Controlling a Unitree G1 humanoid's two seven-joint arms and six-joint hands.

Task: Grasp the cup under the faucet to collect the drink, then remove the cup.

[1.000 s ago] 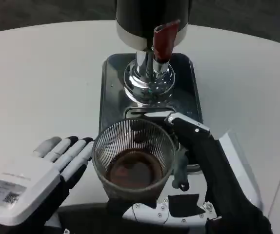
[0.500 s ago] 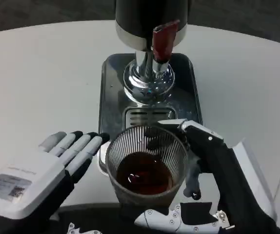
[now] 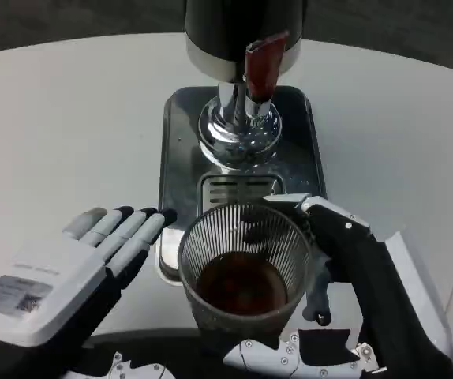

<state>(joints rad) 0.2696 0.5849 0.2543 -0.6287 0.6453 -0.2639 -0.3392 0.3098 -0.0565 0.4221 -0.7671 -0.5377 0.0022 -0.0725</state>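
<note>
The cup has shifted only slightly over the last 1 second; it was already clear of the spout and now sits at the near edge of the metal tray, just past the drain grate. Ribbed clear glass, dark brown drink pooled in the bottom, well below the rim. The grate, covered by the cup 1 second ago, is now exposed.

Right robot hand: wrapped on the cup's right side, a finger curling round the far rim side, thumb part showing below the base. It holds the cup; the cup travels with it.

Left robot hand: holding nothing, fingers straight and apart, tips just beside the cup's left wall. Contact cannot be told. It has edged up and right alongside the cup.

Dispenser with red tap lever stands at the far end of the tray, chrome base beneath. No stream visible from the spout.

Judgement: collecting looks done, removal is under way. What remains is likely carrying the cup fully off the tray onto the white desk. Risk: sloshing if tilted, though the fill is low.
</note>
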